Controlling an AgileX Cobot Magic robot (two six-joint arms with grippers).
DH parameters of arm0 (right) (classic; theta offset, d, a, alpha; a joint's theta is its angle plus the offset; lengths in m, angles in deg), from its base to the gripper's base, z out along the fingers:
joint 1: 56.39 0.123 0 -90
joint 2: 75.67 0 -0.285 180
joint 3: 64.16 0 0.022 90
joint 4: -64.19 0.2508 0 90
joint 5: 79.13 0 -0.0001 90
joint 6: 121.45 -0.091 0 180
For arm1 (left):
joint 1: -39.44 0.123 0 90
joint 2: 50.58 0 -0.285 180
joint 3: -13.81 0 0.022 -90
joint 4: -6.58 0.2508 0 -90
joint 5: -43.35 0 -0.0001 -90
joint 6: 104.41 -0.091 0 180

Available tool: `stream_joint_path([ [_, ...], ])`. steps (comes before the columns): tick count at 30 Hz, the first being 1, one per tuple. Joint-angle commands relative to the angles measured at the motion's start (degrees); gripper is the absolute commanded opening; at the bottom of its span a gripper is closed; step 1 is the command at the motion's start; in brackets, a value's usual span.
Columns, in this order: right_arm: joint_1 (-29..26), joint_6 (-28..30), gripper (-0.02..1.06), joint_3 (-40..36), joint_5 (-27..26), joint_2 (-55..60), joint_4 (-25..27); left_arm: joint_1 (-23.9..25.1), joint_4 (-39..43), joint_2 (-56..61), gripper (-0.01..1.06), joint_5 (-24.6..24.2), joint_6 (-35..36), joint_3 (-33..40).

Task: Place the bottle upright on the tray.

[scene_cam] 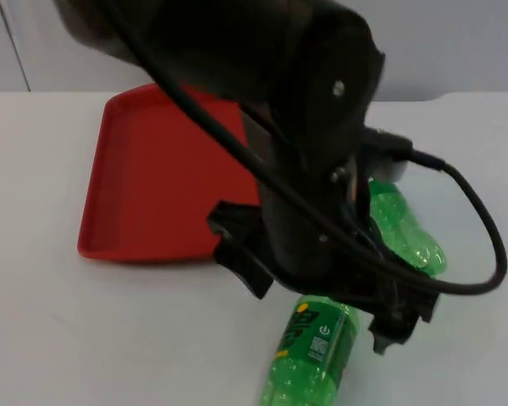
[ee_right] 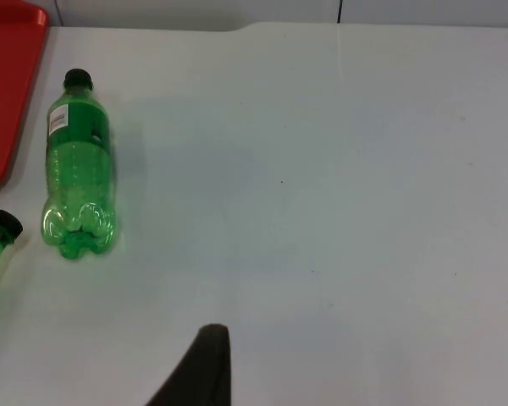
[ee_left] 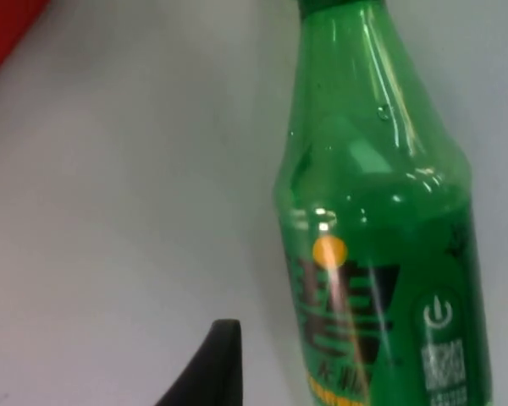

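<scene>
The left arm looms closest, hanging over the near middle of the white surface (scene_cam: 51, 338), its left tool (scene_cam: 322, 292) spread open just above a green bottle (scene_cam: 311, 355) that lies on its side. Neither finger seems to touch the bottle yet, and nothing is held. The left wrist view looks along the lying bottle's shoulder and label, with one black fingertip (ee_left: 210, 368) beside it and clear of the plastic.

There are two green bottles. The second bottle (scene_cam: 406, 233) also lies on its side, a little farther back and to the right of the arm; the right wrist view shows it whole, with a dark cap, a label band and a lobed base. Both lie on the surface beside the one red tray (scene_cam: 152, 178), which holds nothing.

The right tool is not seen from above; its wrist view looks over the surface from a distance, so that arm seems to wait, and I cannot tell how far it is open.

The bottle looks like thin, smooth plastic, probably light and slippery, and likely to roll if nudged. Gripping across the body at the label band looks safest.
</scene>
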Motion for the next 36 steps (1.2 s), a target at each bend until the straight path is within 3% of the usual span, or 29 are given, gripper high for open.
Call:
stream_joint_path([
  [1,-0.24,0.91,1.05,-0.15,-0.47,-0.24,0.31,-0.39,-0.24,-1.4,1.05,0.19,0.96,-1.12],
  [9,-0.24,0.91,1.05,-0.15,-0.47,-0.24,0.31,-0.39,-1.46,-6.95,1.05,-0.16,1.52,-6.01],
  [27,-0.24,0.91,1.05,-0.15,-0.47,-0.24,0.31,-0.39,-1.07,-11.15,1.05,3.29,1.37,-5.87],
  [36,-0.24,0.91,1.05,-0.15,-0.47,-0.24,0.31,-0.39,-0.93,-12.32,1.05,2.76,0.89,-5.87],
])
